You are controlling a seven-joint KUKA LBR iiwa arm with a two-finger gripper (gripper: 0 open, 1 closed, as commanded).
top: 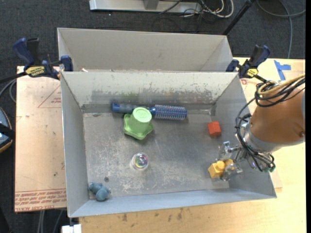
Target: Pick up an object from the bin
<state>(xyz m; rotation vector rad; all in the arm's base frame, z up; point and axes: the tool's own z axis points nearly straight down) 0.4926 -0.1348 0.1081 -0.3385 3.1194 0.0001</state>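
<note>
Yellow piece [216, 169], small and blocky, is lying near the lower right corner of the bin [146, 89], close to the front wall and to the sloping right wall. The gripper [227, 158] is hanging just above and to the right of it, low over the floor. Its metal tip is overlapping the yellow from this angle, so I cannot tell whether it is parted or clamping on the piece.

The step in hand is looking like the grasp itself. Doing it well is probably calling for the gripper to be centring over the piece before closing. It should also be coming down straight, so that the piece is not getting nudged into the corner, where the two walls are meeting and leaving little space. Closing across the narrower side and lifting straight up would be keeping the wrist and its cables off the right slope.

The floor is bare grey metal, scuffed and flat, so a small hard thing may be sliding under a sideways push. Room is tight on the right and front but open to the left. A red block [214, 128] is sitting well apart toward the back. A green cup [138, 123], a blue brush [160, 111], a clear ball [140, 161] and a blue lump [99, 191] are all lying farther off.
</note>
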